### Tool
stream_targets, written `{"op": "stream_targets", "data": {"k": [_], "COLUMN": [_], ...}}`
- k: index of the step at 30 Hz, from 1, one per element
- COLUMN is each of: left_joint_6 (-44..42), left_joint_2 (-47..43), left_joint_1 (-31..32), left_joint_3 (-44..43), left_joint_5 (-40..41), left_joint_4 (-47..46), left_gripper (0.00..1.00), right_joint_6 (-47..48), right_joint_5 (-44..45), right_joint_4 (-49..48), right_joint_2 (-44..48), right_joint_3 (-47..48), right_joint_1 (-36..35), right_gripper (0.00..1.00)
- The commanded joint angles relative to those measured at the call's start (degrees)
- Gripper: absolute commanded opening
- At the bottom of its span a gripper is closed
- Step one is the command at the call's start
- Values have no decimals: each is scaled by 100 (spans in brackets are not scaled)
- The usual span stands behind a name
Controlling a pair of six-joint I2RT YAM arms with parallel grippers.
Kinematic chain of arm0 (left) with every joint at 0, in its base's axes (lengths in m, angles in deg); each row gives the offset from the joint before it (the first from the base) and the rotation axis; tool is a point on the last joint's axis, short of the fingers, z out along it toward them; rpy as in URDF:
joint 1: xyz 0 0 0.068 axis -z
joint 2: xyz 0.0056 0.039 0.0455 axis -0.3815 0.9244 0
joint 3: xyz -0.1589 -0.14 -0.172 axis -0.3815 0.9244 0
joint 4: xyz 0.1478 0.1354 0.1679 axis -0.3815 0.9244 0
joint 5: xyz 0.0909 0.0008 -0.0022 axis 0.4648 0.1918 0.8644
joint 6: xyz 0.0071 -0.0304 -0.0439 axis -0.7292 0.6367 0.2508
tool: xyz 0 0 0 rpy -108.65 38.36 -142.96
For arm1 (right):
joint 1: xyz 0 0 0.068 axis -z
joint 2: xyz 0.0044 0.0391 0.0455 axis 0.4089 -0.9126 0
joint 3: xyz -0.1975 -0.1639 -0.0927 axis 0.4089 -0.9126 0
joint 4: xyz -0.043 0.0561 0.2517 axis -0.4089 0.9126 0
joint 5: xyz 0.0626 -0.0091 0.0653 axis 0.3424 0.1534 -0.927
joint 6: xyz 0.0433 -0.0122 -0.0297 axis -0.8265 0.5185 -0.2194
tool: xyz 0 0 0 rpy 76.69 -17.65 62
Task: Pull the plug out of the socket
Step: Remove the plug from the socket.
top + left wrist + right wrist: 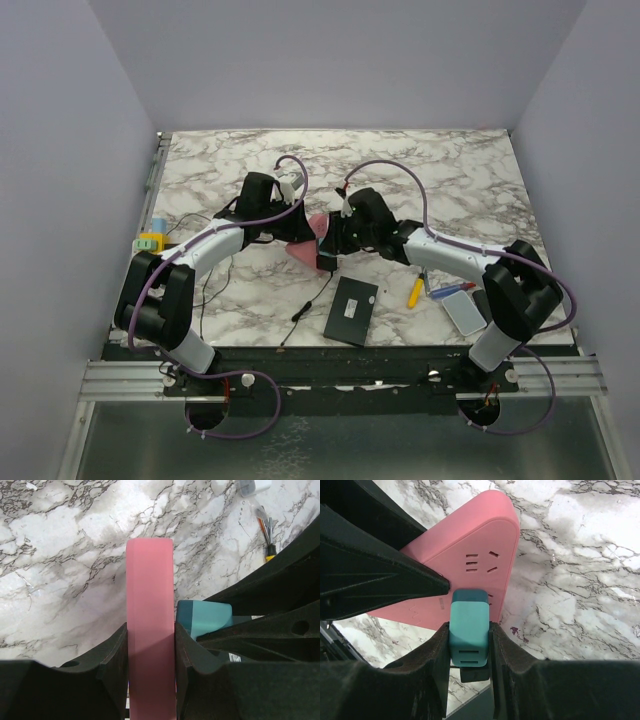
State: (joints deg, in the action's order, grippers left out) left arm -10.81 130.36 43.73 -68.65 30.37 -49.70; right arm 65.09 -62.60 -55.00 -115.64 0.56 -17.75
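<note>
The pink socket block (308, 240) is held up off the marble table between both arms. My left gripper (150, 645) is shut on the pink socket (150, 610), gripping its broad faces. A teal plug (469, 625) sits against the socket's face (470, 565), and my right gripper (468, 640) is shut on it, one finger on each side. The teal plug also shows in the left wrist view (205, 617), right of the socket. I cannot tell whether its pins are still inside. In the top view my right gripper (335, 238) meets the left gripper (290, 228) at the socket.
A black flat box (352, 310) lies near the front edge with a thin black cable (305, 305) beside it. A yellow-handled tool (415, 291) and a white and blue device (462, 305) lie at the right. A yellow and teal object (152, 238) sits at the left edge.
</note>
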Motion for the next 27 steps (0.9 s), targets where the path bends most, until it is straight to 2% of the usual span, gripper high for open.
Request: {"op": "stream_targets", "data": {"k": [1, 11, 22, 27], "left_joint_6": [-402, -418, -483, -507], "left_joint_2": [51, 40, 56, 83], "left_joint_1": [-72, -70, -73, -69], "left_joint_3": [-48, -48, -57, -57], "left_joint_5": [590, 582, 618, 637], "left_joint_4": [163, 160, 193, 210], "left_gripper": [0, 0, 0, 0], "right_joint_6": [31, 75, 433, 522], "right_joint_5": [606, 71, -1556, -2207], "right_joint_4": [653, 109, -1056, -1249], "right_joint_2": [-248, -231, 255, 315], "right_joint_3": [205, -87, -685, -840], "right_joint_1": [-109, -92, 329, 580], "right_gripper": [0, 0, 0, 0]}}
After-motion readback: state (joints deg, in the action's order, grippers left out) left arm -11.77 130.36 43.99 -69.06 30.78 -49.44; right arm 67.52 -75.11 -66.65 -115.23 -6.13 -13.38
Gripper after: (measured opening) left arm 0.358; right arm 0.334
